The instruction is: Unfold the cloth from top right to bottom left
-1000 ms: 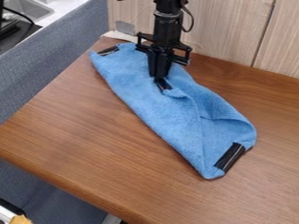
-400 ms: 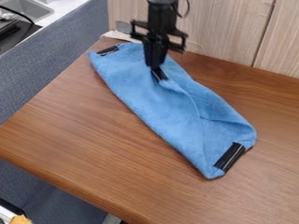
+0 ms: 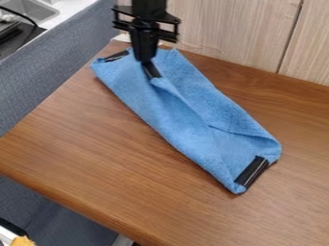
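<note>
Cloth (image 3: 193, 129), blue, fuzzy, folded long, slantwise on brown wood-grain tabletop (image 3: 90, 149). Black two-finger end effector (image 3: 147, 61) clenched on cloth's black-taped corner, near upper-left end in view.

We see one blue cloth (image 3: 164, 110), creased, part-folded, black-patched corners, one corner pinched in the pincer (image 3: 147, 61), most lying below and right of it.

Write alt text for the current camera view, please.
A black robot hand holds a black-taped flap of a partly folded blue cloth, lying diagonally on a brown wooden table. Black tape also marks the cloth's two ends.
</note>
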Controlling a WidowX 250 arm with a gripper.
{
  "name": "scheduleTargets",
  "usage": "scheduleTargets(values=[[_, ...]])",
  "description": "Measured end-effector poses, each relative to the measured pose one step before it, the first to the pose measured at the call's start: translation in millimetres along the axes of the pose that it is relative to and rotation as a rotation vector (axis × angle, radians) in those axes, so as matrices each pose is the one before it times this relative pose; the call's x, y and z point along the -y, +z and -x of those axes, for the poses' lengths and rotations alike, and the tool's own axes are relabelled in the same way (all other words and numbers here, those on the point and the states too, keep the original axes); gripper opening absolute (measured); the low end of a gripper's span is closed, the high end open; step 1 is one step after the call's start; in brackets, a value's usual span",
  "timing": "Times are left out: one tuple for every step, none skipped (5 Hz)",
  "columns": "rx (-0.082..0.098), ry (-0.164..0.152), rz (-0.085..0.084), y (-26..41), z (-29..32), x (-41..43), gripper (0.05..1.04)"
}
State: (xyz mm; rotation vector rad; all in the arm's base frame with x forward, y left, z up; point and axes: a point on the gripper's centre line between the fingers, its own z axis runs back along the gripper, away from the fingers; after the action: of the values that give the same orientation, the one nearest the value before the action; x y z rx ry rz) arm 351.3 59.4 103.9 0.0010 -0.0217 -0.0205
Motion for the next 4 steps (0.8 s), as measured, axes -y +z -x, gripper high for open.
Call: scheduleTargets(values=[[-0.0187,0.0442,0.0059,-4.49,32.27,-23.26,0.056],[-0.0371,0.0084,0.0084,-19.89,27.25,-16.95,0.056],[-0.0572,0.0319,-0.0503,-19.21,22.52,-14.97,0.056],[-0.0284,0.0281,-0.0609,-11.96,8.94,-7.91,0.071]])
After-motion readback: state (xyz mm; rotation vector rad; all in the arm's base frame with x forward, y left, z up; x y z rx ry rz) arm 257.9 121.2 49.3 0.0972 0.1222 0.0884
